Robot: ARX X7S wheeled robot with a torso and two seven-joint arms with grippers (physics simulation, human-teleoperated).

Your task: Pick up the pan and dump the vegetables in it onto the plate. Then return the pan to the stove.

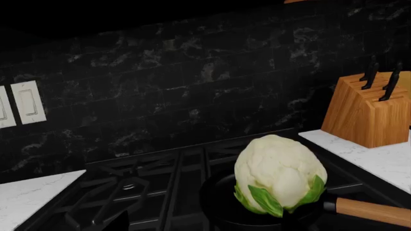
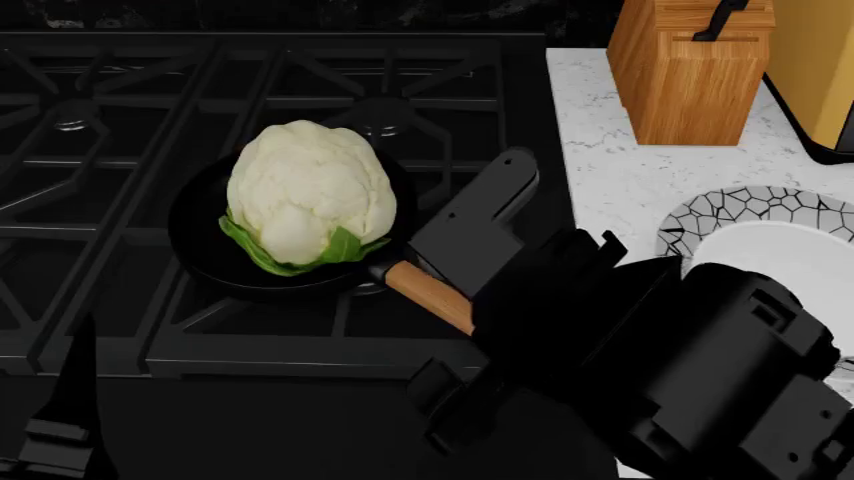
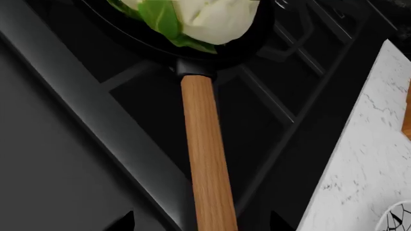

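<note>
The small round black frying pan (image 2: 214, 262) with its long light-brown wooden handle (image 3: 205, 159) sits on the cast-iron grates of the black gas stove (image 2: 120, 110), toward the stove's right side in the head view. Inside it stands the large creamy-white cauliflower (image 2: 310, 190) with green leaves at its base (it nearly fills the pan), upright and leaning on nothing else. The handle runs out from the pan toward the robot and to its right, passing under the dark bulk of the right arm.

The right gripper (image 3: 202, 222) hangs directly above the near end of the handle; in the right wrist view two dark fingertips (image 3: 122, 222) show on either side of the wood, spread apart and not touching it. The left gripper (image 1: 119, 222) appears only as a dark tip at the edge of the head view, over the stove grates and apart from the pan, and I cannot tell how its jaws stand.

To the right of the stove lies a white marble surface (image 2: 607, 170). On it rests the round white plate (image 2: 761, 215) with a black cracked-mosaic rim, partly hidden by the right arm. Behind the plate stands a wooden knife block (image 2: 687, 75) holding black-handled knives. A black tiled wall (image 1: 180, 72) with a white light switch (image 1: 27, 102) rises behind the stove.
</note>
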